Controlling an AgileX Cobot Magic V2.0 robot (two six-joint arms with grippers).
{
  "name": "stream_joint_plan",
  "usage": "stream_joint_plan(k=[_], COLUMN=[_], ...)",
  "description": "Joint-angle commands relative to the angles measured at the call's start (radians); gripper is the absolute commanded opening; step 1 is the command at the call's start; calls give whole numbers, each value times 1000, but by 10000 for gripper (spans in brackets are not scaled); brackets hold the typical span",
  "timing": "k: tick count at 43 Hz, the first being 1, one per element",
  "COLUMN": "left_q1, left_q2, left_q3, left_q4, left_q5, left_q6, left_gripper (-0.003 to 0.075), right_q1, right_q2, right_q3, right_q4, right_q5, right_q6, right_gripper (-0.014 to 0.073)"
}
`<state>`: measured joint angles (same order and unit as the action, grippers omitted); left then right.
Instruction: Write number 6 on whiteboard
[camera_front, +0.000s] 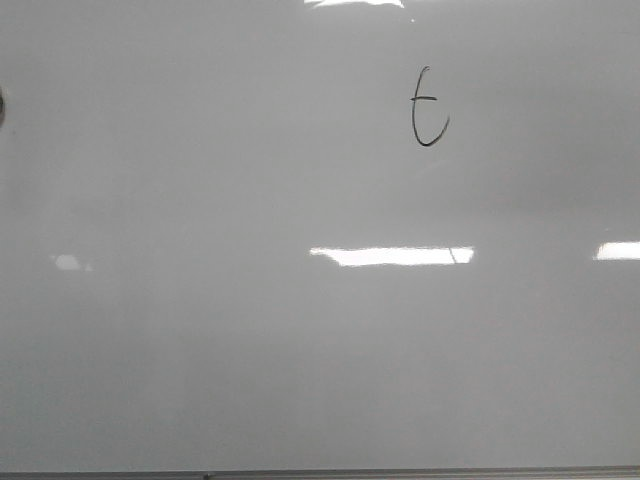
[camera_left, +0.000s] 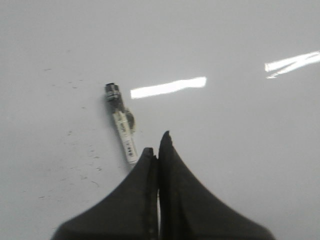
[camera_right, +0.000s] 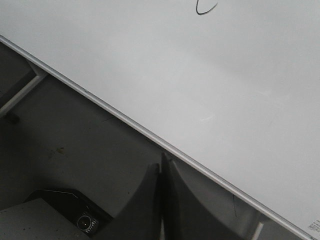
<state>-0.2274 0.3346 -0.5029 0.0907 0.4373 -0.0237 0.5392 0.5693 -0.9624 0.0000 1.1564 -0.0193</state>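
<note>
A thin black marker stroke, the number 6 (camera_front: 428, 107), stands in the upper right part of the whiteboard (camera_front: 250, 330) in the front view: a tall curved line hooked at its foot, with a short bar across it, reading more like a "t". Bright rectangular light reflections lie lower on the glossy grey-white board, well apart from the mark, and a thin dark frame runs along the board's near edge. In the right wrist view only the hooked foot of the stroke shows at the picture's edge, far from the right gripper (camera_right: 160, 167), whose dark fingers are pressed together with nothing between them, hovering over the board's metal frame edge (camera_right: 125, 122) and the dark floor (camera_right: 75, 145) beside it. In the left wrist view the left gripper (camera_left: 158, 145) is likewise clenched and empty above the board; a marker (camera_left: 121, 123) with a black cap and white labelled barrel lies flat on the surface just beside its fingertips.
</note>
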Motion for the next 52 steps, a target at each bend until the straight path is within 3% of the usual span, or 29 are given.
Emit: stream_joint_plan(k=[1,9,20,52], left_q1=[82,202,233,233], left_q2=[-90,-257,-357,-355], left_q3=[117,363,512,511], left_q4=[-28,-101,-106,-106], left_q5=[-216,-362,-510,-510], left_q6=[-4,-4,-4,-4], left_gripper=[-20,-20,-20,-20], right_q1=[-5,-5,-5,-5], right_q2=[2,2,2,2], right_q3=[-32,-32,-32,-32], right_q4=[0,0,0,0], right_q5=[-64,-64,-64,-62], right_q6=[-2,-2,-2,-2], right_gripper=[-67,-67,-67,-67])
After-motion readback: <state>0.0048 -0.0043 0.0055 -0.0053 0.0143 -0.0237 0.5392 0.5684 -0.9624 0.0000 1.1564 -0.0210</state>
